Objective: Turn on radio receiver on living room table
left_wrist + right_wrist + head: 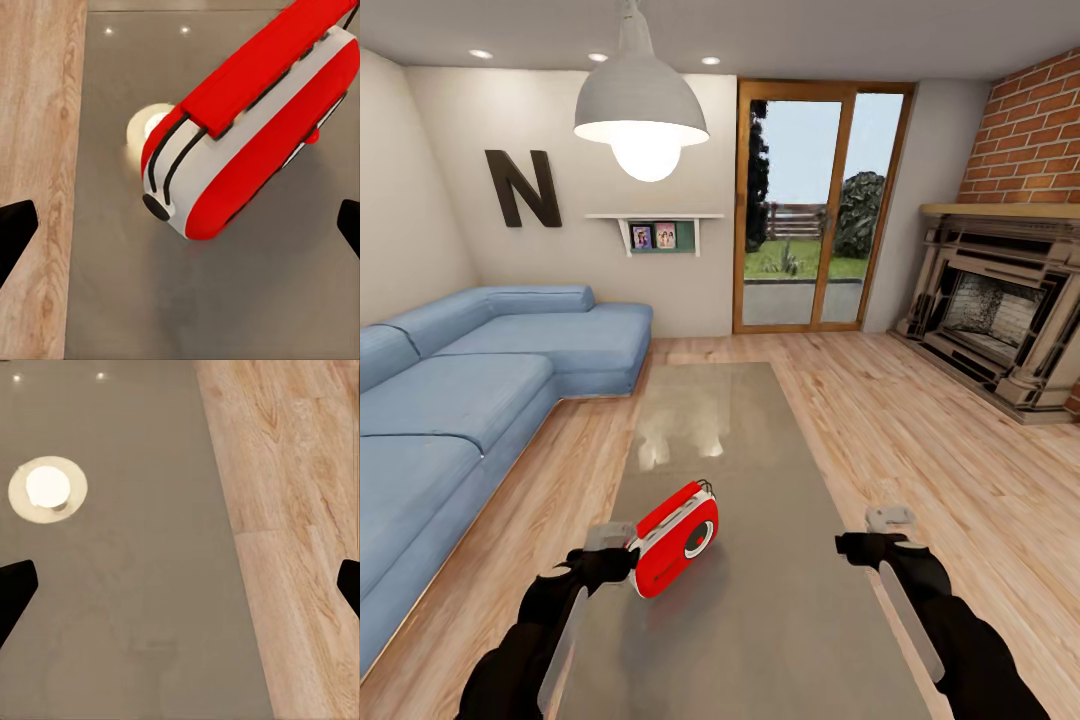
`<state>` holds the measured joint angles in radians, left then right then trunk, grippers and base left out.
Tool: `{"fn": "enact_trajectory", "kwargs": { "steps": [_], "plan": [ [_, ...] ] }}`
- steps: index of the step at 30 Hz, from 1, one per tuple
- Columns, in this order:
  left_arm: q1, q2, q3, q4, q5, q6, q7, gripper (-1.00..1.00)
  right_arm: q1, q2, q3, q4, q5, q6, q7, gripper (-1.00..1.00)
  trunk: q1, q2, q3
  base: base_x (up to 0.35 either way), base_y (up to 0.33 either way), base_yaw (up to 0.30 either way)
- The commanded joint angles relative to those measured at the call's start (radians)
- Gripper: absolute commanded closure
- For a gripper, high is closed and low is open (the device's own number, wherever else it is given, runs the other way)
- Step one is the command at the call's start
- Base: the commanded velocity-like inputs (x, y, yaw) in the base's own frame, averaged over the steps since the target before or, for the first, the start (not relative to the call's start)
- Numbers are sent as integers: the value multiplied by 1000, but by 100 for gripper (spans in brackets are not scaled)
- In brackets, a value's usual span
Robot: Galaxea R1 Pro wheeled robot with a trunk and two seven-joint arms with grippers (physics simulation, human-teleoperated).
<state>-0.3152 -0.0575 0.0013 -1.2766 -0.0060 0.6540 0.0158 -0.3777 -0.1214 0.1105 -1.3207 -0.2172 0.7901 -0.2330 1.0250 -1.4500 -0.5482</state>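
Observation:
The bright red radio receiver (678, 538) with white trim stands upright on the near part of the long glossy grey table (760, 620), its round dial facing sideways to the right and towards me. My left gripper (610, 540) is open at the radio's near-left end. In the left wrist view the radio (255, 127) lies below and between the wide-spread fingertips (15, 232), which hold nothing. My right gripper (890, 522) is open over the table's right edge, well to the right of the radio. In the right wrist view its fingertips (15, 592) straddle the table (135, 585) and the floor (300, 547).
A blue sectional sofa (460, 400) runs along the left. A brick fireplace (1000, 310) stands at the right, glass doors (815, 210) at the back. A white pendant lamp (642, 115) hangs over the table. Light wood floor (920, 440) surrounds the table.

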Motion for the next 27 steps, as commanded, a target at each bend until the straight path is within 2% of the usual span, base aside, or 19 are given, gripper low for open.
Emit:
{"fn": "enact_trajectory", "kwargs": {
  "steps": [1, 2, 3, 6, 11, 27],
  "plan": [
    [-17, 2, 0, 9, 0, 19, 7, -100, -4, 0, 0, -6, 7, 1, -3, -100, 0, 0, 0, 0, 0, 0],
    [-35, 7, 0, 22, 0, 33, 18, -100, -13, 0, 0, -10, 17, 1, -9, -100, 0, 0, 0, 0, 0, 0],
    [-103, 21, 0, 101, 0, 53, 52, -100, -52, 0, 0, -15, 39, 2, -27, -100, 0, 0, 0, 0, 0, 0],
    [-130, 24, 0, 156, 0, 56, 59, -100, -74, 0, 0, -15, 43, 3, -33, -100, 0, 0, 0, 0, 0, 0],
    [-142, 25, 0, 189, 1, 58, 62, -100, -131, 0, 0, 0, 45, 19, -35, -100, 0, 0, 0, 0, 0, 0],
    [-143, 24, -2, 164, 3, 58, 58, -100, -142, 4, 2, 3, 41, 34, -35, -100, 0, 0, 0, 0, 0, 0]
  ]
}}
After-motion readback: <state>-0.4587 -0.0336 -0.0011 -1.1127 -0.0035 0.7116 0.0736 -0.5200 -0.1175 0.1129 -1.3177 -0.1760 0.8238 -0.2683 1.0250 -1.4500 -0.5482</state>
